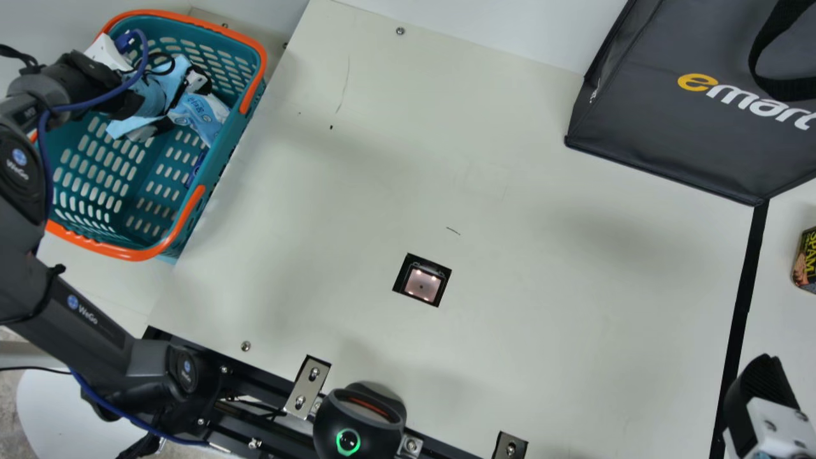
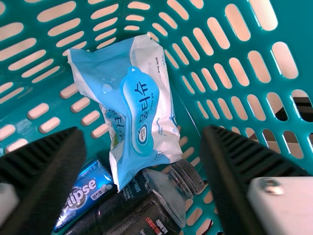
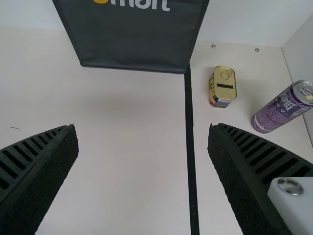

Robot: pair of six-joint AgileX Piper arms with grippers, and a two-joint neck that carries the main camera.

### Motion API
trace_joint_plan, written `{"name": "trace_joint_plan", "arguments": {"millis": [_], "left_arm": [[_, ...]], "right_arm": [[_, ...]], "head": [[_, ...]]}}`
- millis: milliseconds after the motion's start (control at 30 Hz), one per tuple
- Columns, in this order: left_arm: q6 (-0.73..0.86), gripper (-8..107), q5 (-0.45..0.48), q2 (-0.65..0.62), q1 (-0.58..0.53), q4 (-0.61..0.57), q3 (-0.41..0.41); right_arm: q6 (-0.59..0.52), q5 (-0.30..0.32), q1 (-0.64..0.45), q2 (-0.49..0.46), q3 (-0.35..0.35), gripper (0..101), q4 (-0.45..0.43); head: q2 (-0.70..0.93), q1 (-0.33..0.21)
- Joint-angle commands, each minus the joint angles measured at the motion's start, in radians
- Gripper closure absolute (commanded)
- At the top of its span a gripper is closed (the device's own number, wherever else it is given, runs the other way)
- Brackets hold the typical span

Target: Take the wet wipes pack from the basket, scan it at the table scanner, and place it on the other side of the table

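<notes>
A: Over the basket [image 1: 260, 64], the left gripper [image 1: 178, 107] is seen, released! Its black ribbed fingers [image 2: 46, 169] are spread wide in the left wrist view, and nothing is gripped.

B: And the right gripper [image 1: 760, 390]? Over the table's far side, by the black strip [image 3: 190, 147], it is held wide apart too, its grip empty.

A: To the materials, then! The basket is moulded in teal plastic, pierced with rows of rounded slots and edged in orange. Inside, the wet wipes pack [image 2: 134, 105] is seen: soft, crinkled film, printed blue and white, with an elongated, rounded blue panel down the front and creased ends.

B: Hard shapes are found right beside it: a glossy blue container [image 2: 85, 193] and a clear bottle [image 2: 168, 188] with a ribbed black cap, lying on its side. Across the table, a dark grey bag [image 3: 132, 41] with straight seams is seen, near a tin [image 3: 225, 85] with rounded corners and a gold lid, and a purple cylindrical can [image 3: 283, 107]. The table scanner [image 1: 422, 282] is set into the smooth cream top [image 1: 542, 287], its square window lit.

A: And the pack itself? Down in the basket, it is framed between the left gripper's two fingers, beyond their tips. Whether it is touched by either finger cannot be told.
</notes>
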Motion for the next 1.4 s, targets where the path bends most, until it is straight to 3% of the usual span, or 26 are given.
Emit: {"name": "trace_joint_plan", "arguments": {"millis": [0,67,600,1367], "left_arm": [[-0.004,13,0.001,0.003,0.000,0.004,-0.002],[-0.008,9,0.001,0.007,0.000,0.008,-0.004],[-0.009,9,-0.020,0.095,-0.013,0.035,-0.036],[-0.082,9,0.010,0.267,-0.048,0.141,-0.183]], "right_arm": [[0.000,0.000,0.000,0.000,0.000,6,0.000],[0.000,0.000,0.000,0.000,0.000,6,0.000],[0.000,0.001,0.000,0.000,0.000,6,0.000],[0.000,0.001,0.000,0.000,0.000,6,0.000]], "head": [[0.002,-0.029],[0.002,-0.029],[0.002,-0.029],[0.002,-0.029]]}}
